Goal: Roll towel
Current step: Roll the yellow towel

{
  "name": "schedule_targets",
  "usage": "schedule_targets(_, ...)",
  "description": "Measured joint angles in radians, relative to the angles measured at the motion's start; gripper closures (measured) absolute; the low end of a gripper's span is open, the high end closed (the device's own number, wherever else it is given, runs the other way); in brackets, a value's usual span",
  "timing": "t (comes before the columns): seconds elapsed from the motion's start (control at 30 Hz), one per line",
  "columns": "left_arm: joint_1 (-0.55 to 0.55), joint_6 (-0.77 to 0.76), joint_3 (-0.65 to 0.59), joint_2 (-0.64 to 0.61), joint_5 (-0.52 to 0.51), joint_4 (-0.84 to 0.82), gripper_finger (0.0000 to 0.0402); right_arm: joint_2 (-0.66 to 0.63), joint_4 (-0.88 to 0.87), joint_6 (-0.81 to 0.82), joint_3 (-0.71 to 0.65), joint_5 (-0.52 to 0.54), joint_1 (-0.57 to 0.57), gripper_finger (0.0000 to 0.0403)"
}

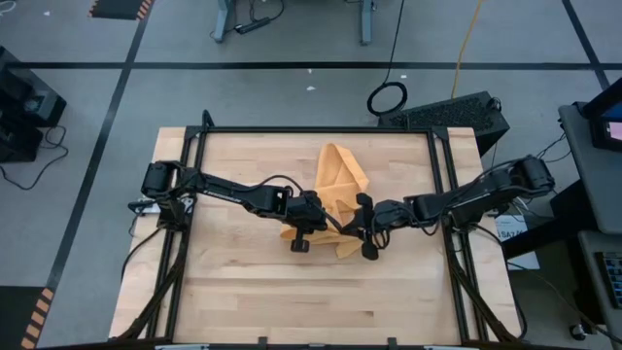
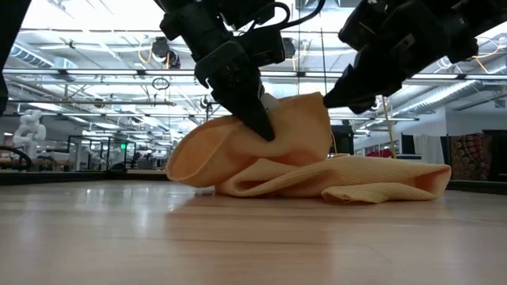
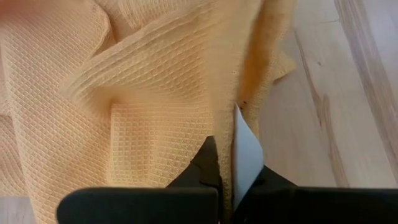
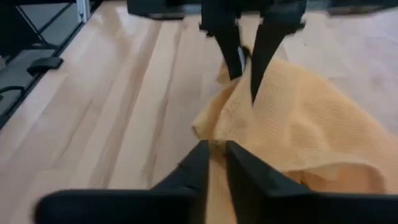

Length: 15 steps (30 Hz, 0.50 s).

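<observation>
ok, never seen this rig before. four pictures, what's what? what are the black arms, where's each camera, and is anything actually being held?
It is a two-armed robot at a wooden table. The high view looks straight down, the low view looks level across the tabletop, and the other two come from a camera on each wrist, looking past that arm's own dark fingers.

The only thing on the table is an orange-yellow towel, crumpled near the middle.

The left gripper is shut on a fold of the towel, with cloth pinched between its fingers. The right gripper sits at the towel's edge with its fingers nearly together; I cannot tell whether it has cloth. In its view, the left gripper shows farther off.
</observation>
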Motion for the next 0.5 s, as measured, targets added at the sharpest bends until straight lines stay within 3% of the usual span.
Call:
schedule_targets(0.07,0.000,0.000,0.000,0.000,0.000,0.001,0.0399,0.006,0.027,0.014,0.000,0.000,0.001,0.0395)
schedule_targets(0.5,0.000,0.000,0.000,0.000,0.000,0.002,0.0399,0.006,0.028,0.036,0.000,-0.001,0.001,0.0391)
